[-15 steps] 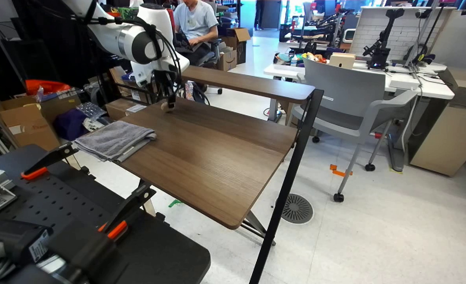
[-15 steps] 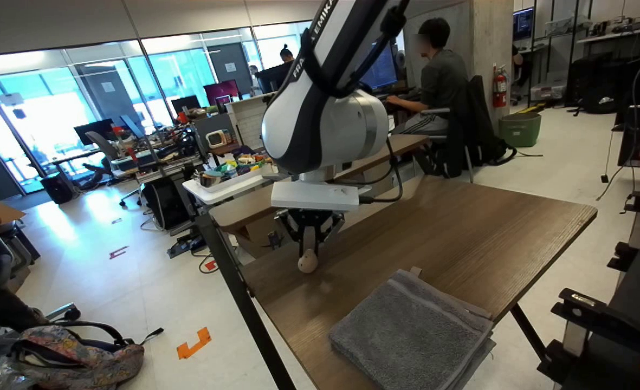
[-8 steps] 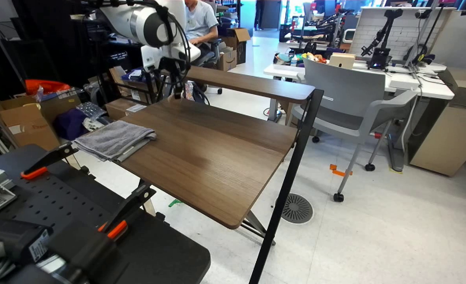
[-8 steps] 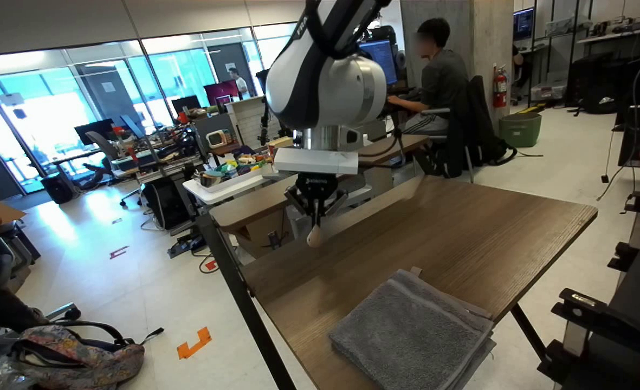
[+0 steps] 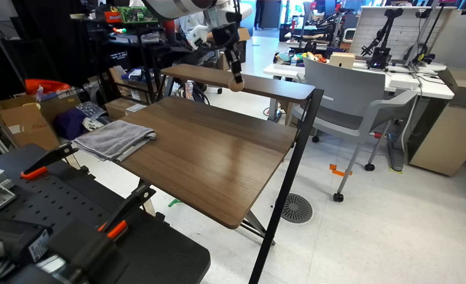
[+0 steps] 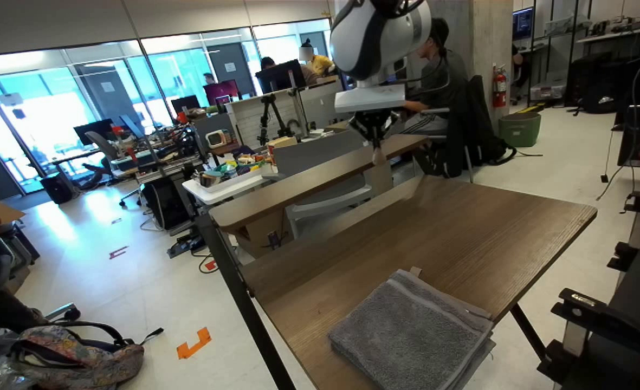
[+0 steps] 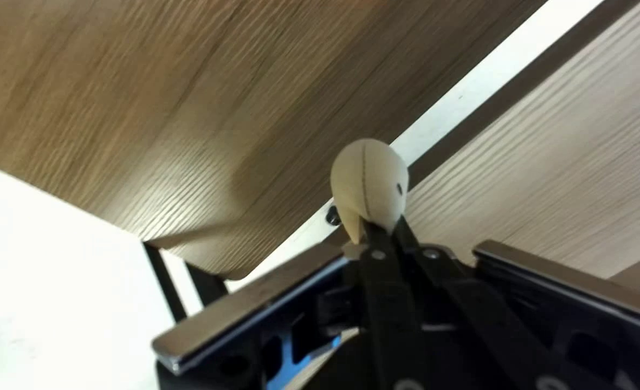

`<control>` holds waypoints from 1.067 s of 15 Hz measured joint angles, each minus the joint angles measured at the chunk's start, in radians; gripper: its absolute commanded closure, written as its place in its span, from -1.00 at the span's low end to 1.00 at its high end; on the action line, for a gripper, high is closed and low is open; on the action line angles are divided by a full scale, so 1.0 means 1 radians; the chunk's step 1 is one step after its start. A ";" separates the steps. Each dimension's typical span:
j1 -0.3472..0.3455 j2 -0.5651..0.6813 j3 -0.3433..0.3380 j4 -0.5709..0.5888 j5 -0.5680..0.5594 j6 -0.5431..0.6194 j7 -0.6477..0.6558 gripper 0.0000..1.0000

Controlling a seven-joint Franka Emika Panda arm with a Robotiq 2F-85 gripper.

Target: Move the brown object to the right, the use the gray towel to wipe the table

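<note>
The brown object (image 5: 236,85), a small rounded tan lump with a seam, hangs in the air well above the table (image 5: 201,157). My gripper (image 7: 387,230) is shut on its narrow end, and the wider part (image 7: 368,173) sticks out past the fingertips. In an exterior view the gripper (image 6: 376,144) points down, with the brown object (image 6: 379,157) against the raised shelf behind. The gray towel (image 6: 414,330) lies folded flat at one end of the tabletop, apart from the gripper; in an exterior view the same towel (image 5: 114,139) reaches the table edge.
A raised wooden shelf (image 5: 201,75) runs along one long side of the table, with a gap between. A slanted black post (image 5: 288,177) supports one end. A black bench (image 5: 154,244) with clamps stands by the opposite side. A gray chair (image 5: 347,98) is beyond the shelf.
The jaws have closed further on the brown object. It has been lifted from the tabletop to well above it and carried rightward in both exterior views. The towel has stayed put.
</note>
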 measured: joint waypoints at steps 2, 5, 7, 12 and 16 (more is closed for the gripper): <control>-0.008 0.011 -0.053 -0.006 -0.050 -0.024 0.075 0.98; -0.014 0.048 -0.110 -0.018 -0.125 -0.081 0.188 0.98; -0.015 0.082 -0.136 -0.027 -0.176 -0.131 0.257 0.98; -0.025 0.147 -0.145 -0.030 -0.253 -0.259 0.327 0.98; -0.042 0.151 -0.062 -0.033 -0.251 -0.144 0.313 0.13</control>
